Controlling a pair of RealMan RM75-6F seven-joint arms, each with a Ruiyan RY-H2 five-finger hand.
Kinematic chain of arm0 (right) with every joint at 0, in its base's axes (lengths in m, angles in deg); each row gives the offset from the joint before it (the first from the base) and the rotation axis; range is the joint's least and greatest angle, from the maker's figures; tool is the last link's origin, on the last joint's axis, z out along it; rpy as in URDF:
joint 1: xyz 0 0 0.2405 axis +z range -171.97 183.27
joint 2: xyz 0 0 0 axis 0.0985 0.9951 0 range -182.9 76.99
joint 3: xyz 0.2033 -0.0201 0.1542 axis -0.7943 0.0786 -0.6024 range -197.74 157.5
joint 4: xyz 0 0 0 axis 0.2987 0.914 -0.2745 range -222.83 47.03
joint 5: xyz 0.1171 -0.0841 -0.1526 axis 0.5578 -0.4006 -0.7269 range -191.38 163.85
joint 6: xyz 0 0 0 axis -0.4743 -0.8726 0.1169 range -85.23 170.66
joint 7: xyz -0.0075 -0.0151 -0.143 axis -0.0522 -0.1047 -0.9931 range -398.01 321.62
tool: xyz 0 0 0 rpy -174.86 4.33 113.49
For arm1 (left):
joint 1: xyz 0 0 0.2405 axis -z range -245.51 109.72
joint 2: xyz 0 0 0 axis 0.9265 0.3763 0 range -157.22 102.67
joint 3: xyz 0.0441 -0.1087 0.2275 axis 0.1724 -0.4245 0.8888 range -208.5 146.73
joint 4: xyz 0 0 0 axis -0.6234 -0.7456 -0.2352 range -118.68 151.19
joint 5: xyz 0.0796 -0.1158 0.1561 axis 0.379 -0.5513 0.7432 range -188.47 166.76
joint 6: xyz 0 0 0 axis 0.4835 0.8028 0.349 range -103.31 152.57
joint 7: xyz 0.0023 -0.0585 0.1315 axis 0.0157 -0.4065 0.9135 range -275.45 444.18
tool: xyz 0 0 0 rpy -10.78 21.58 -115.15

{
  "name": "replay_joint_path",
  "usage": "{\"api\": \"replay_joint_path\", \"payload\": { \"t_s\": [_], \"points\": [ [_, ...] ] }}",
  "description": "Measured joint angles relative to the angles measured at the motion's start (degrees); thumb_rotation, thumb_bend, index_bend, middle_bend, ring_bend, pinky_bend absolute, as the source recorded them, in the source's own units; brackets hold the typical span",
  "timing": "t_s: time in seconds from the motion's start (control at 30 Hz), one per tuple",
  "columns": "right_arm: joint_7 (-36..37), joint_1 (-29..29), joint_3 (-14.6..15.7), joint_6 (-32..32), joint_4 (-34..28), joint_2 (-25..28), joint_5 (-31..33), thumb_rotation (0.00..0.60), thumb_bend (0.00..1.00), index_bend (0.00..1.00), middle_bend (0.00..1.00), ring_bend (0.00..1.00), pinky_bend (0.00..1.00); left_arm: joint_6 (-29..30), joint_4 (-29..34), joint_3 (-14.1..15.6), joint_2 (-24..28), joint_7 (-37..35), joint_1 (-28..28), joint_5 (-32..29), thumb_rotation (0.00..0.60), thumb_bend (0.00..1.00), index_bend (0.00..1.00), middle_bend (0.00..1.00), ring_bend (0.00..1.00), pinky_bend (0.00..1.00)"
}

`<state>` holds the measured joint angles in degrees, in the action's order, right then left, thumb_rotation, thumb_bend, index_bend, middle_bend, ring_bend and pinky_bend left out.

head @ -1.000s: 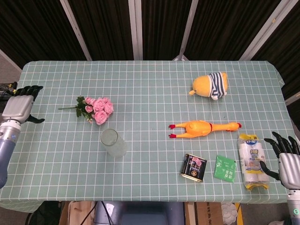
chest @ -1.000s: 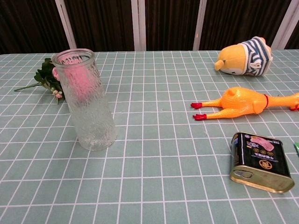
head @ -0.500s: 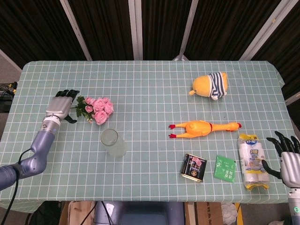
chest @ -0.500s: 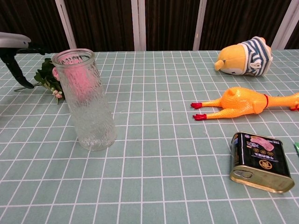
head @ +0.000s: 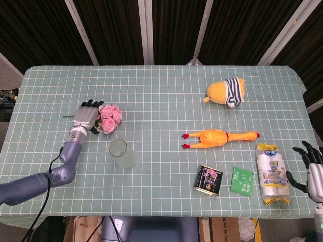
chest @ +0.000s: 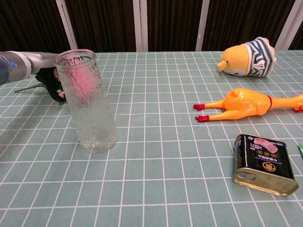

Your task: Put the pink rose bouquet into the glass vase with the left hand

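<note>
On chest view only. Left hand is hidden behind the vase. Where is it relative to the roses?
Observer: Head view shows the left hand over the leafy stem end of the pink rose bouquet, blooms poking out to its right.
Operator: Has it got them lifted?
Observer: Cannot tell. The bouquet looks to lie on the table, just behind the glass vase.
Operator: Right hand? Not in my frame.
Observer: The right hand sits at the table's right edge, fingers spread, empty, beside a white packet.

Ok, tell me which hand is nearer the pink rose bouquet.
Left. The left hand lies over the leafy end of the pink rose bouquet, while the right hand hangs off the table's far right edge, beyond the white packet.
</note>
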<state>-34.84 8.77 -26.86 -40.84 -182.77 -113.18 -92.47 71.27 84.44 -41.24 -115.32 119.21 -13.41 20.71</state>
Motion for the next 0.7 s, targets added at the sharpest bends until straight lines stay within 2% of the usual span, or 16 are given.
{"api": "replay_joint_path", "payload": {
  "t_s": [0.2, 0.37, 0.5, 0.7],
  "points": [
    [0.9, 0.06, 0.02, 0.24, 0.24, 0.01, -0.18, 0.6, 0.32, 0.23, 0.11, 0.13, 0.04, 1.8, -1.21, 0.27, -2.01, 1.68, 0.88, 0.64, 0.6, 0.28, 0.13, 0.31, 0.15, 0.27],
    [2.04, 0.06, -0.02, 0.43, 0.45, 0.14, -0.23, 0.6, 0.32, 0.23, 0.11, 0.13, 0.04, 2.83, -2.2, 0.76, -3.15, 3.92, 1.21, -0.01, 0.6, 0.31, 0.17, 0.34, 0.17, 0.29],
    [2.89, 0.01, -0.18, 0.43, 0.67, 0.21, -0.1, 0.6, 0.32, 0.23, 0.11, 0.13, 0.04, 3.48, -3.26, 0.79, -4.21, 4.71, 1.29, -0.43, 0.6, 0.37, 0.24, 0.41, 0.22, 0.34],
    [3.77, -0.05, -0.32, 0.46, 0.84, 0.28, 0.0, 0.6, 0.32, 0.23, 0.11, 0.13, 0.04, 5.01, -4.62, 0.22, -5.42, 3.07, 0.93, 2.34, 0.6, 0.47, 0.32, 0.49, 0.29, 0.41]
  ]
}}
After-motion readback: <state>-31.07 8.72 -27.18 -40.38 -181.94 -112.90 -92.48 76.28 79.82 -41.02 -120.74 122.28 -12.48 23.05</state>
